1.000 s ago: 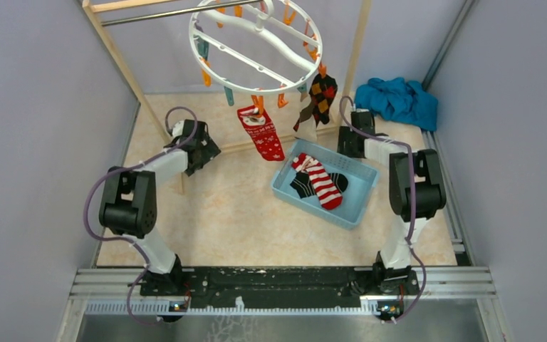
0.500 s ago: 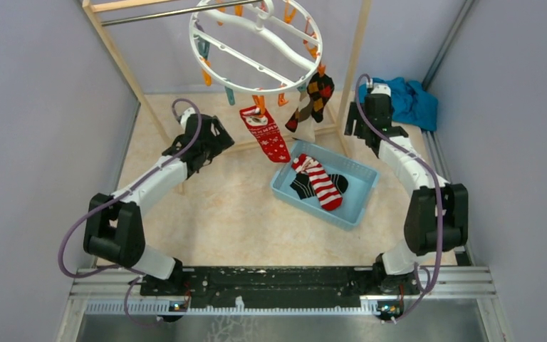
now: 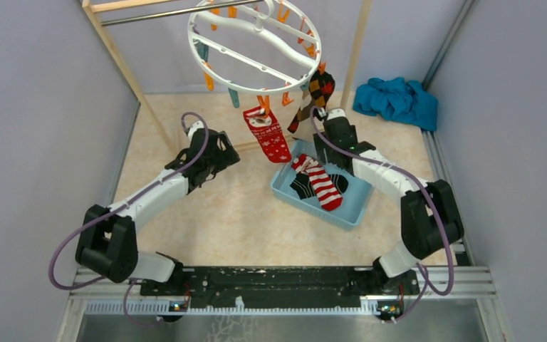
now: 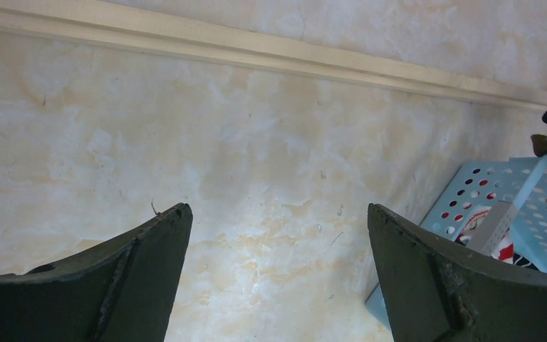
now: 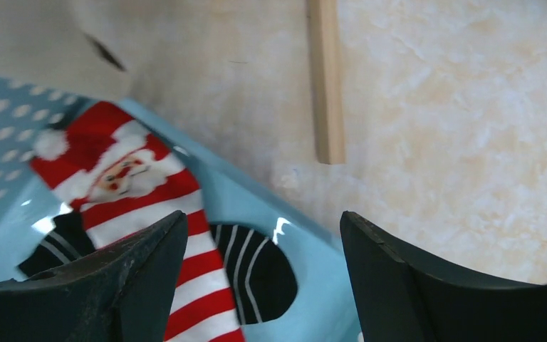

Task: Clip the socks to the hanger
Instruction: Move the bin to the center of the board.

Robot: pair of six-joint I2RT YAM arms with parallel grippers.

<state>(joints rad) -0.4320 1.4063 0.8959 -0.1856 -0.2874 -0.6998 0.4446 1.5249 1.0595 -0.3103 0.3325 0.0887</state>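
1. Right wrist view: the right gripper [image 5: 262,217] hangs wide open and empty, jaws straddling the striped sock [image 5: 139,182] and the black sock [image 5: 256,274], which lie crossed in the blue basket [image 5: 238,196].
2. We want to reach the basket's rim and shift the basket.
3. Left gripper [image 4: 278,208] is spread wide too, holding nothing, over bare tabletop [image 4: 256,142] beside the basket. We judge its job is squeezing open an orange clip [image 3: 285,97].
4. Overhead, the hanger [image 3: 191,39] already carries the red patterned sock [image 3: 265,135] and the argyle sock [image 3: 318,89], so we aim clear of them.
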